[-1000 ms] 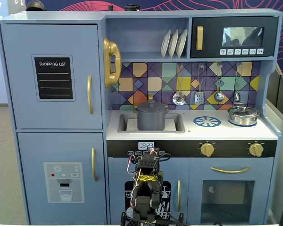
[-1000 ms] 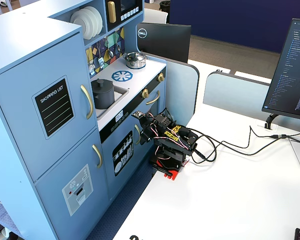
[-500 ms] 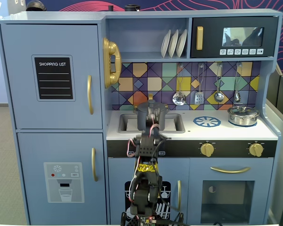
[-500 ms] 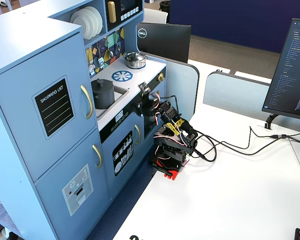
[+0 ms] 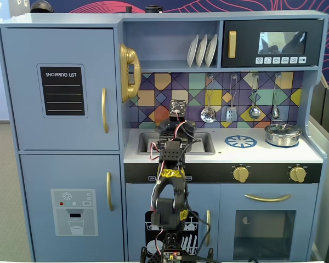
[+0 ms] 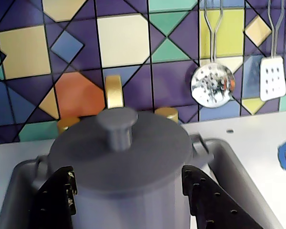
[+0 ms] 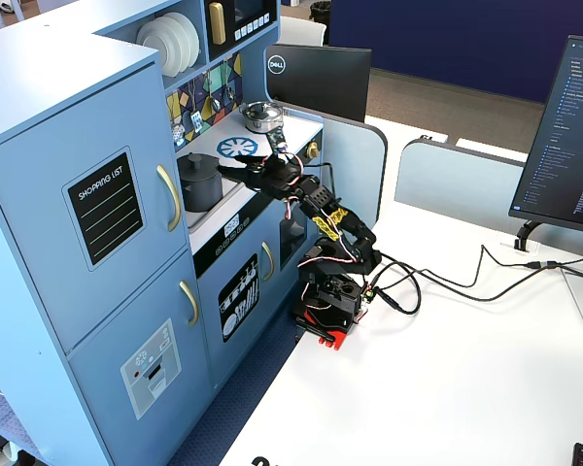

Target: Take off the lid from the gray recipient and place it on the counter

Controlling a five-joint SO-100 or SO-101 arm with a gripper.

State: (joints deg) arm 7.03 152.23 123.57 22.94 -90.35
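The gray recipient point(image 6: 133, 205) stands in the sink with the lid point(image 6: 143, 148) closed on it, knob up. My gripper point(image 6: 128, 191) is open, its black fingers point(image 6: 57, 195) still in front of the pot, not around it. In a fixed view the pot point(image 7: 199, 186) and lid point(image 7: 200, 160) sit left of my gripper point(image 7: 228, 165). In the front fixed view my arm hides the pot; my gripper point(image 5: 174, 130) is over the sink point(image 5: 205, 143). The white counter point(image 5: 263, 154) extends right.
A shiny steel pot point(image 5: 283, 134) with its lid stands at the counter's right end, beside the blue burner print point(image 5: 240, 141). Utensils point(image 5: 232, 112) hang on the tiled back wall. A gold faucet point(image 6: 113, 93) rises behind the gray pot.
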